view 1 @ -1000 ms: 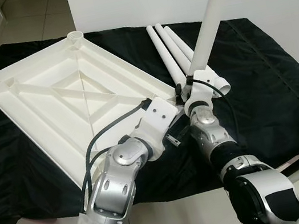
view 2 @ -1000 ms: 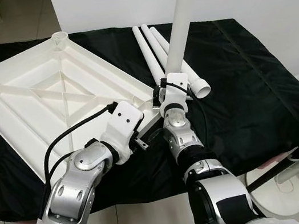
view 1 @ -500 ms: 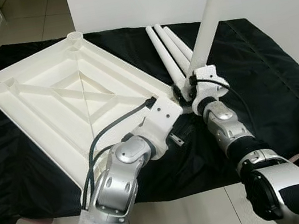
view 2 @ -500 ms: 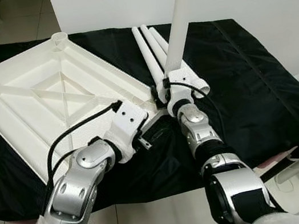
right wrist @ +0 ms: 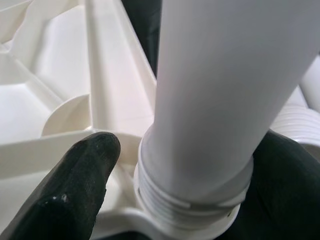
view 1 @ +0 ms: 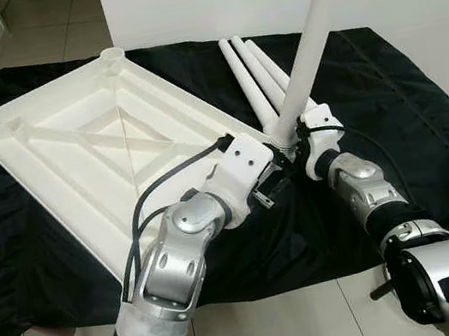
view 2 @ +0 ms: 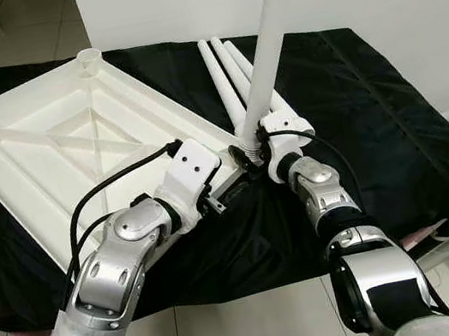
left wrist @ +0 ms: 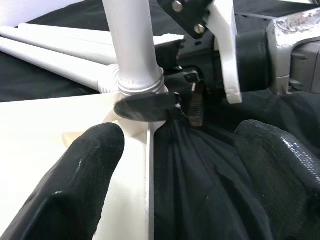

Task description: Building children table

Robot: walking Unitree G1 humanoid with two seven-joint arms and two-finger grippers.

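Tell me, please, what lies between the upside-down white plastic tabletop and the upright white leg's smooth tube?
The leg's threaded white collar lies there, at the tabletop's corner, in the right wrist view.

White everywhere here: the upturned tabletop (view 1: 90,148) is showing plain white ribs, the upright leg (view 1: 311,40) and the spare legs (view 1: 253,76) are gleaming the same white. A black cloth (view 1: 387,104) is lying beneath, silver arms ending in black fingers (left wrist: 85,175).

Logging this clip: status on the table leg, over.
Right gripper open around upright leg, threaded end at tabletop corner socket. Left gripper open beside socket, holding nothing. Three spare legs lying behind.
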